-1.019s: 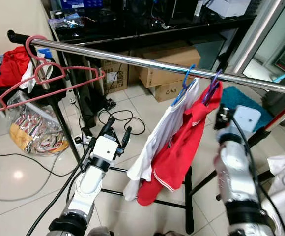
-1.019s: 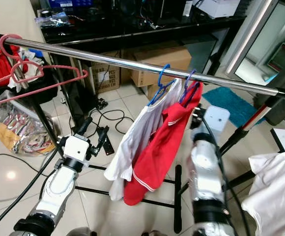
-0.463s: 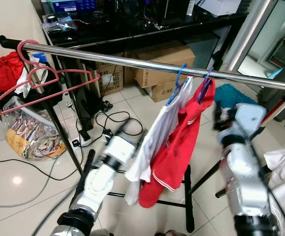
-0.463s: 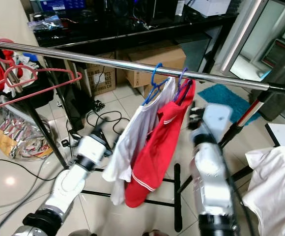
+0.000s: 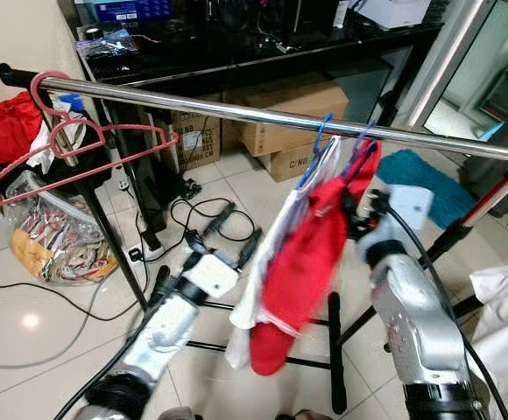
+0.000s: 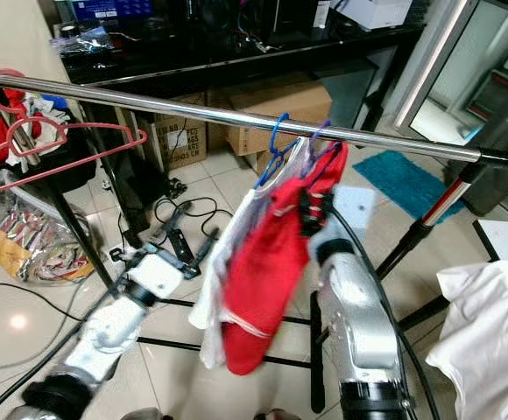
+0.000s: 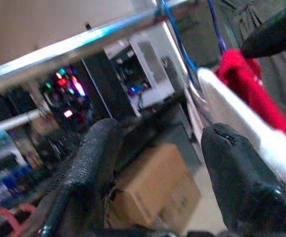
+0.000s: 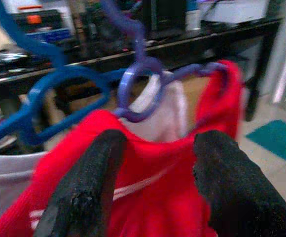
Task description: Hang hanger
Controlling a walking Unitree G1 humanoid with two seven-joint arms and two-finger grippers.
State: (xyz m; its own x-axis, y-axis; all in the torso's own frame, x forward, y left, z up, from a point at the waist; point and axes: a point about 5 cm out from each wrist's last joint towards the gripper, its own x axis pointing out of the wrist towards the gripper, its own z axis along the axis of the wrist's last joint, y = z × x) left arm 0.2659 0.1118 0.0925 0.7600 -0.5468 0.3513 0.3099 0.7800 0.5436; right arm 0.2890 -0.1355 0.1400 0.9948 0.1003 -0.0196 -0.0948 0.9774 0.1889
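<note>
Purple plastic hanger (image 8: 142,74) carrying the red shirt (image 5: 302,262) hung on the chrome rail (image 5: 236,112) beside a blue hanger (image 5: 320,144). The right gripper (image 8: 153,163), fingers spread and empty, sat against the shirt's shoulder, so a careless pull seemed likely to drag the swinging garment off. The left gripper (image 7: 162,163) was open and empty too.

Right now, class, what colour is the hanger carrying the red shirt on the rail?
Purple. The purple hanger holding the red shirt shows best in the right wrist view.
</note>
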